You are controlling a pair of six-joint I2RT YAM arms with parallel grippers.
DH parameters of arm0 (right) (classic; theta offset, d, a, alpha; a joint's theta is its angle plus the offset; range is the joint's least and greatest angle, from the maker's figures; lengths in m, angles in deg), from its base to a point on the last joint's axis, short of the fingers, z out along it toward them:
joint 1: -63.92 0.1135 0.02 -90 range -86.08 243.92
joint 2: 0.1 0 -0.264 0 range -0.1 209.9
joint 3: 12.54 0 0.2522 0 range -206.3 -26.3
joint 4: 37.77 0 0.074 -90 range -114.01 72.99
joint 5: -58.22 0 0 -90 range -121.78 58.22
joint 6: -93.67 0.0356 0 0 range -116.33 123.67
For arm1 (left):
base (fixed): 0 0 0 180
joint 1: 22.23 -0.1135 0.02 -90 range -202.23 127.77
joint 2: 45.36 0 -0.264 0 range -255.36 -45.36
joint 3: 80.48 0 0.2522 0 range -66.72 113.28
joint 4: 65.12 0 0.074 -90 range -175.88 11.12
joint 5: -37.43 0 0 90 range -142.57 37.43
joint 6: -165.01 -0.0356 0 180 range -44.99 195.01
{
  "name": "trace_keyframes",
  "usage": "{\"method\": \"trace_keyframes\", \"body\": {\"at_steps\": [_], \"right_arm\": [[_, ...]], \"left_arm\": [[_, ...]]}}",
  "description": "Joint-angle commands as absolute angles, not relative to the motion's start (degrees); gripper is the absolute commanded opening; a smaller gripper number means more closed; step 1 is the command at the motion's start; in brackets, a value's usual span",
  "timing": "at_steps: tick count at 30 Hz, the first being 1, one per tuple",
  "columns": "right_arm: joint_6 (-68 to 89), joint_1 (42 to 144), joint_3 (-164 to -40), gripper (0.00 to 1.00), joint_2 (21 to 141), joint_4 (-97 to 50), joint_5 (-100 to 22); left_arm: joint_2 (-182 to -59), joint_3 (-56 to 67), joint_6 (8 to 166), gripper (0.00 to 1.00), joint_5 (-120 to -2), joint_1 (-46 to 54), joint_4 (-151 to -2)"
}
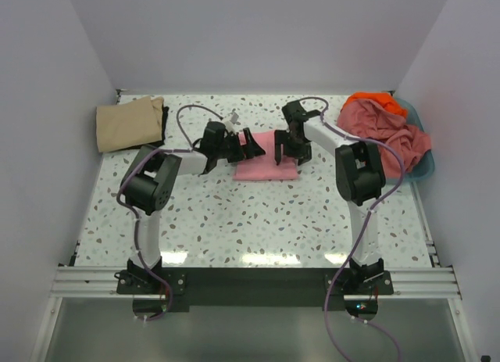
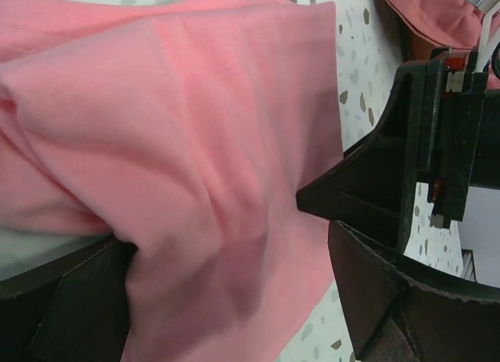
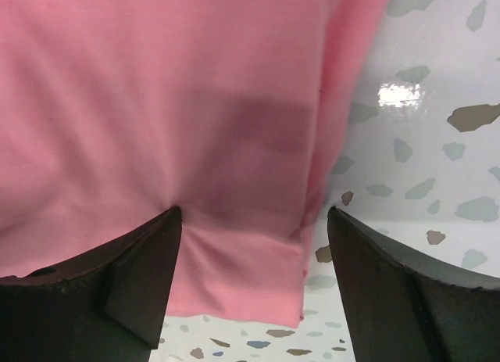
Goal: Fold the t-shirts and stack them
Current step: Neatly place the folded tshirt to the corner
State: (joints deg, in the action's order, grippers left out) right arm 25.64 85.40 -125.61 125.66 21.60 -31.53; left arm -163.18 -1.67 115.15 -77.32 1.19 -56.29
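Folded light pink t-shirt point(image 1: 264, 170) laid at the middle of the table point(image 1: 234, 221), left hand point(image 1: 250, 144) spread wide over its left side, right hand point(image 1: 293, 159) held apart over its right edge, tan t-shirt point(image 1: 129, 124) placed far left.

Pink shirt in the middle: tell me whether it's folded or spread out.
Folded: the pink shirt lies as a small compact rectangle, with stacked layers showing at its edge.

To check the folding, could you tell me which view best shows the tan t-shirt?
The top external view: the tan t-shirt lies folded and fully visible at the far left. Neither wrist view shows it at all.
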Motion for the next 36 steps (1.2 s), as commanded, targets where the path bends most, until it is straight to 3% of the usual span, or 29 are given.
{"method": "trace_keyframes", "body": {"at_steps": [1, 7, 9, 13, 21, 25, 36], "right_arm": [[25.9, 86.6, -124.7, 0.78, 124.4, 21.6, -31.7], [26.6, 87.4, -122.6, 0.78, 123.1, 20.7, -31.6], [26.9, 87.8, -122.2, 0.78, 122.4, 20.4, -31.7], [27.3, 88.4, -120.9, 0.78, 121.1, 20.1, -31.7], [27.7, 88.6, -118.8, 0.78, 117.7, 20.1, -31.6], [27.5, 88.6, -119.1, 0.78, 116.9, 21.2, -31.7], [25.6, 88.2, -120.0, 0.79, 113.6, 23.8, -31.7]], "left_arm": [[-168.7, -0.7, 117.3, 1.0, -75.3, 4.1, -64.0], [-169.9, 2.0, 117.1, 1.0, -69.9, 4.6, -69.4], [-170.7, 3.8, 116.8, 0.94, -68.7, 4.7, -71.1], [-172.7, 7.5, 116.7, 0.58, -63.9, 5.1, -77.5], [-175.1, 12.5, 114.0, 0.26, -59.5, 5.5, -83.1], [-174.2, 13.5, 111.2, 0.0, -59.3, 5.1, -84.1], [-162.6, 15.0, 95.2, 0.0, -59.7, -5.2, -92.0]]}}
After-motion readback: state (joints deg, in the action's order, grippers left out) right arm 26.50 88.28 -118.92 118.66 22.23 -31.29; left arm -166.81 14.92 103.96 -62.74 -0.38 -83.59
